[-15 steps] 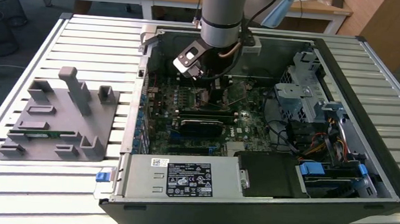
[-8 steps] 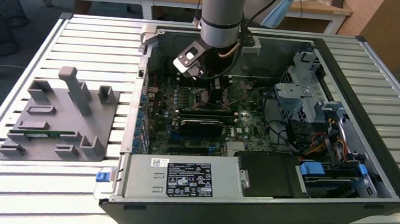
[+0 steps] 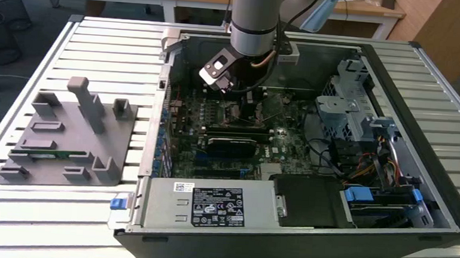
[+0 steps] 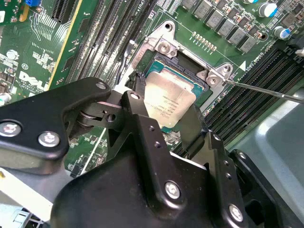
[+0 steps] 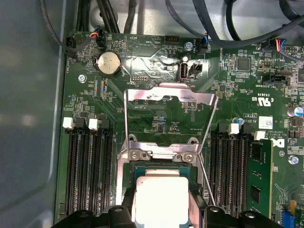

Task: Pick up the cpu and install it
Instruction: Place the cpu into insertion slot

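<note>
The cpu (image 4: 168, 102) is seen as a small flat square with a bright, brushed-silver metal top, faint print on that top and a thin pale-green rim showing along its edges; in the first wrist view (image 5: 159, 197) its top is washed almost white by glare. It is placed within the opened socket frame (image 4: 164, 45) on the green motherboard (image 5: 156, 66), square to the frame's opening; whether it is fully seated or held just above the contacts cannot be told. The gripper (image 4: 164, 111) is lowered over it inside the open computer case (image 3: 424, 87), and its black fingers (image 4: 137, 107) are drawn in narrowly against two opposite edges of the cpu, so that the chip is clasped between them. The socket's metal load plate (image 5: 166, 97) is folded back, away from the opening, and a thin lever rod (image 4: 266, 91) is swung out to one side. Rows of dark memory slots are seen on both sides of the socket, with a green memory module (image 5: 260, 175) standing in one of them. At the exterior view's left, a grey fixture (image 3: 69, 137) is set on the slatted table (image 3: 49, 214), well apart from the case.
</note>
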Controlling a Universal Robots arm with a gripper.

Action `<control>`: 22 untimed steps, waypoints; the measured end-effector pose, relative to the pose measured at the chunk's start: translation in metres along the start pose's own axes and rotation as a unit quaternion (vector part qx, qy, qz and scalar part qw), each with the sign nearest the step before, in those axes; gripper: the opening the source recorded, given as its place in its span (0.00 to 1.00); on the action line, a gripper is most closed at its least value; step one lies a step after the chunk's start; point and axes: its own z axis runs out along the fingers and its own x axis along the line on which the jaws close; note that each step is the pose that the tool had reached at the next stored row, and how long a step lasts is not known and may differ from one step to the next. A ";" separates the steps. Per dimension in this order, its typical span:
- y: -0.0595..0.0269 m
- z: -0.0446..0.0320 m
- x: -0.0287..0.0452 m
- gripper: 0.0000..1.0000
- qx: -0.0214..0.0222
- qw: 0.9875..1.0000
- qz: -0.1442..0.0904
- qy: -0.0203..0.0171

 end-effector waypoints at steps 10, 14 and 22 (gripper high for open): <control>-0.0001 0.0026 0.0024 0.53 0.000 1.000 0.001 0.000; -0.0002 0.0040 0.0024 0.53 0.000 1.000 0.001 0.000; -0.0004 0.0043 0.0025 0.53 0.000 1.000 0.002 0.000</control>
